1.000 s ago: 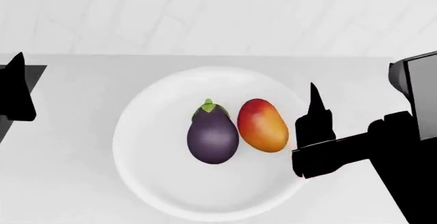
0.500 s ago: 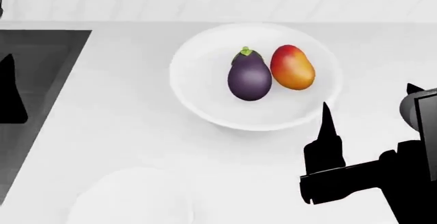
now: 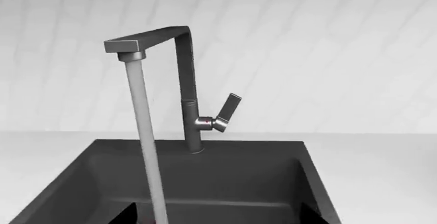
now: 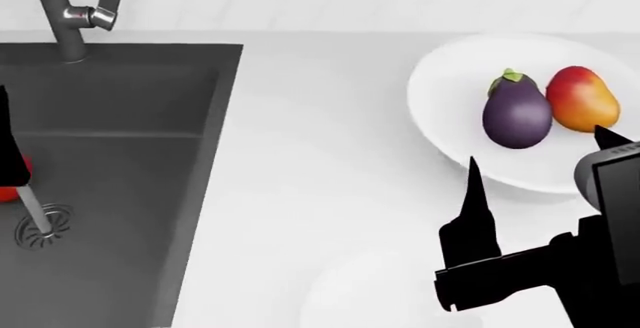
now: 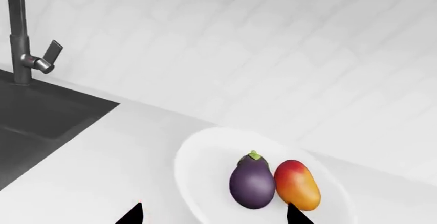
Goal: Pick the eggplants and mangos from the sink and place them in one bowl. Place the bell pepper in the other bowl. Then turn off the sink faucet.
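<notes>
Right gripper (image 4: 535,163) raised with jaws spread apart, nothing held; left gripper (image 4: 8,148) only partly visible.

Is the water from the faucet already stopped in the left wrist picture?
No, a steady stream of water falls from the spout of the sink faucet down into the sink.

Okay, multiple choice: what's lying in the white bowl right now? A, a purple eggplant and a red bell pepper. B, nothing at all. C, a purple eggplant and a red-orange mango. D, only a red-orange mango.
C: the head view shows the glossy purple eggplant and the red-to-orange oval mango side by side inside the round white bowl, and the right wrist view shows the same pair.
</notes>
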You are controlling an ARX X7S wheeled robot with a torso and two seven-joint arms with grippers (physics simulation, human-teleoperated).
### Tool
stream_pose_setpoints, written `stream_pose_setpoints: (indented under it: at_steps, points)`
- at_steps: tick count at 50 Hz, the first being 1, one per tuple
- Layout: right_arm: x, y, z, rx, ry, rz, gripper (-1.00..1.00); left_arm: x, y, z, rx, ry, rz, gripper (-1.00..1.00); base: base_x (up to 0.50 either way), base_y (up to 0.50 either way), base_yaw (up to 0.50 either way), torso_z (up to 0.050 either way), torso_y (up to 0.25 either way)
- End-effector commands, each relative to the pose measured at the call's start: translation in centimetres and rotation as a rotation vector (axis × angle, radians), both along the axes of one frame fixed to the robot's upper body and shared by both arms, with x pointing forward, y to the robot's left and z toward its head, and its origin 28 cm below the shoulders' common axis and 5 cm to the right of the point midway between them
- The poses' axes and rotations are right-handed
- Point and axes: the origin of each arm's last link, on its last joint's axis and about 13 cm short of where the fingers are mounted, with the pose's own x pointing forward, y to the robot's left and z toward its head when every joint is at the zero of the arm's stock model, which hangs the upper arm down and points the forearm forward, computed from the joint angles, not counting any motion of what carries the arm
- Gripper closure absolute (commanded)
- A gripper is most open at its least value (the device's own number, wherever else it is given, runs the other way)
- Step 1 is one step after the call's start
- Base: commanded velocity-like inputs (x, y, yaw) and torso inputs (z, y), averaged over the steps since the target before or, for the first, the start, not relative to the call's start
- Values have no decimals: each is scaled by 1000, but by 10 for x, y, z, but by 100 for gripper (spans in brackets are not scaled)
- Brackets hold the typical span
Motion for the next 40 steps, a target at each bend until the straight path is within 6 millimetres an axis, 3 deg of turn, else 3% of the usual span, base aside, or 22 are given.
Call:
stream_pose_setpoints:
  at_steps: [1,27,40]
  points:
    - [0,1,-2,-4,-11,1,-100,-1,0,4,-26,-3,-20,-100,64,500,0,0,0]
    - [3,2,-8,8,7,-13,-100,1,2,-2,-18,3,-4,-100,68,500,0,0,0]
    - [1,1,-10,3,-7,-23,-100,0,-2,-2,-16,2,-16,-100,271,406,0,0,0]
